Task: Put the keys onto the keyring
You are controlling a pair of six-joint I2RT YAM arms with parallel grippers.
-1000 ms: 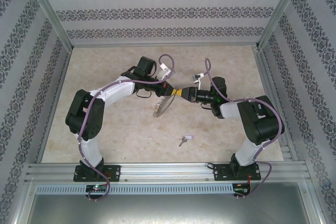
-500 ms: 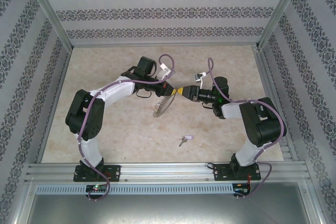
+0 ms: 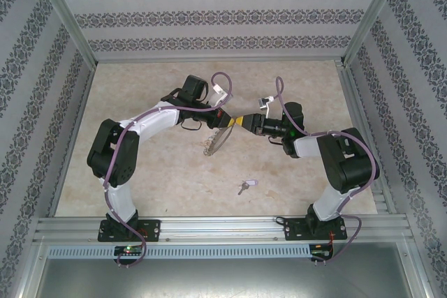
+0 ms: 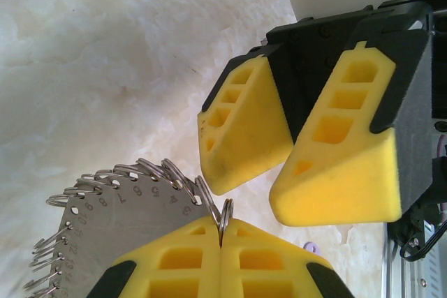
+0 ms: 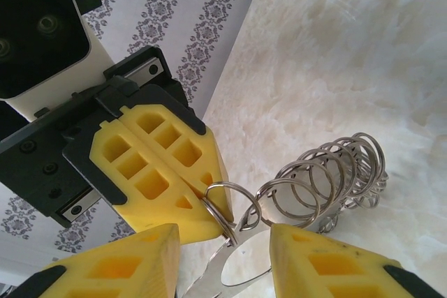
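The keyring (image 3: 216, 142) hangs tilted above the table, a thin grey numbered hoop (image 4: 112, 222) fringed with small silvery split rings (image 5: 340, 167). My left gripper (image 3: 228, 121) is shut on one of those rings at the hoop's top edge; its yellow fingertips (image 4: 222, 234) meet on it. My right gripper (image 3: 245, 121) faces it from the right and is open. Its fingers (image 5: 223, 242) straddle the hoop's edge and the pinched ring without gripping. The key (image 3: 244, 185), small and dark with a lilac tag, lies on the table nearer the arm bases.
The marble-look tabletop (image 3: 160, 186) is fenced by patterned walls (image 3: 209, 15) and an aluminium frame. A metal rail (image 3: 223, 228) runs along the near edge by the arm bases. Both arms meet at mid-table.
My right gripper's jaws have parted and it has drawn back slightly to the right. The left gripper and the keyring have stayed put, and the key has not moved.
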